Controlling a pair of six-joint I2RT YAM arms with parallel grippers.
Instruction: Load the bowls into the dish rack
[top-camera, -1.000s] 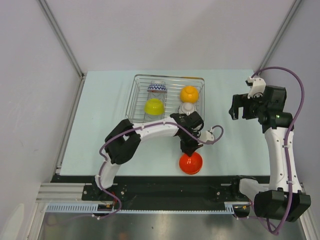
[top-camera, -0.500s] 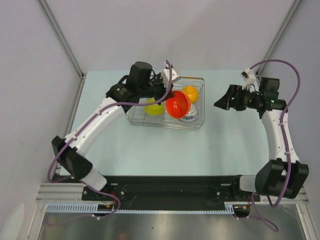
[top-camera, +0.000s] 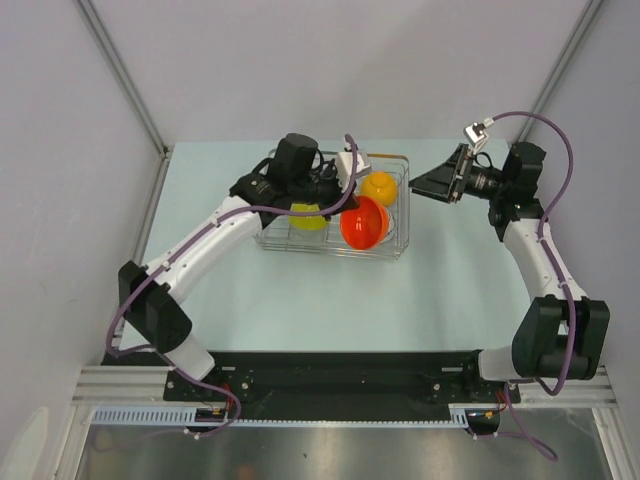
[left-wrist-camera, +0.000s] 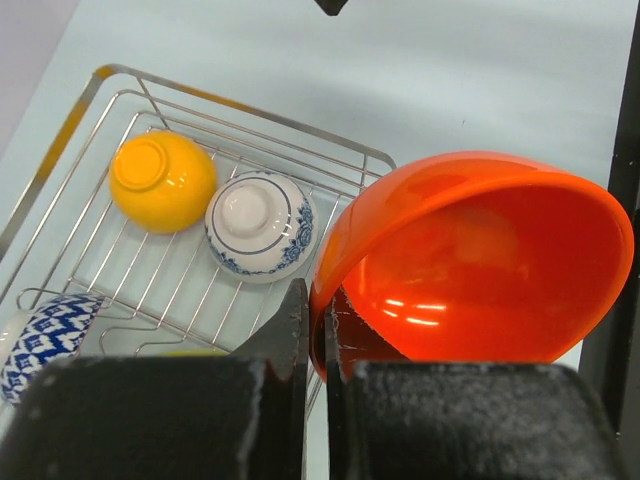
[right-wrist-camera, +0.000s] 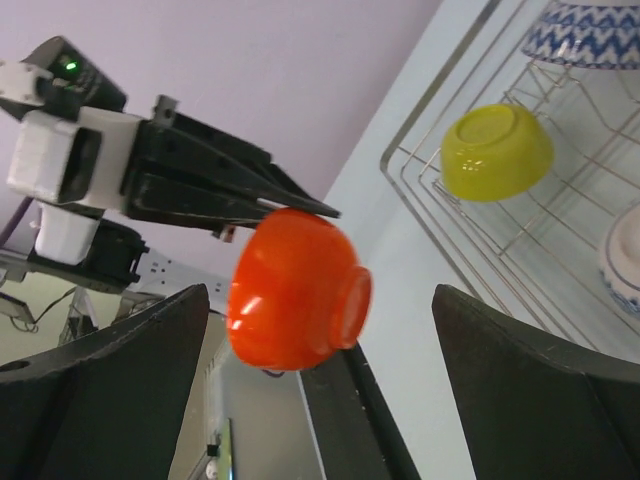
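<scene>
Shifted slightly, the red bowl (left-wrist-camera: 470, 260) tilts over the dish rack (left-wrist-camera: 165, 265), rim clenched in the left claw (left-wrist-camera: 318, 318).

- The red bowl (top-camera: 363, 222), clamped at its rim by the left gripper (left-wrist-camera: 318, 300), is hanging tilted over the dish rack's (left-wrist-camera: 250, 110) near right part, blocking the way down there.
- The orange bowl (left-wrist-camera: 162, 180) and white-and-blue bowl (left-wrist-camera: 260, 225) are sitting upturned, taking up the rack's right side.
- The lime-yellow bowl (top-camera: 308, 215) and zigzag bowl (left-wrist-camera: 35, 335) are filling its left side.
- The right gripper (top-camera: 440, 183), fingers spread, is hovering just right of the rack.
- The table (top-camera: 280, 290) in front is lying open.
</scene>
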